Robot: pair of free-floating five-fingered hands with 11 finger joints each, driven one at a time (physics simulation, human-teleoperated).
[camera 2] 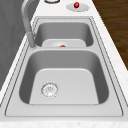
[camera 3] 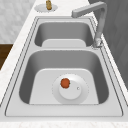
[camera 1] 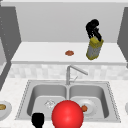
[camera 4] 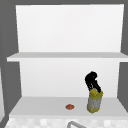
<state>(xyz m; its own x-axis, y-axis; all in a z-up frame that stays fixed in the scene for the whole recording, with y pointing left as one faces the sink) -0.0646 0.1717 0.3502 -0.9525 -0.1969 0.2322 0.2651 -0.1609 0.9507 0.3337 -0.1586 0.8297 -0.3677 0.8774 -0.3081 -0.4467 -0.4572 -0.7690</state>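
Gripping a yellow-topped grater [camera 1: 94, 49] by its upper end, the right hand [camera 1: 93, 29] in the front view has its fingers curled round the handle and holds the grater tilted, its lower end at or just above the lower shelf [camera 1: 37, 53], right of a small orange thing [camera 1: 69, 53]; whether it touches the shelf I cannot tell. The left hand [camera 1: 38, 120] hangs low beside a red ball [camera 1: 67, 115] in front of the sink [camera 1: 27, 100]; its fingers I cannot tell. From the left side, the faucet [camera 2: 27, 22] stands at the left edge of the two basins. From the right side, a plate [camera 3: 75, 92] lies in the near basin. In the upper view, the right hand [camera 4: 91, 80] and grater [camera 4: 95, 101] sit over the same shelf [camera 4: 37, 106]. I judge the step to be handling the grater at the shelf; any move now calls for keeping it steady and clear of the orange thing.
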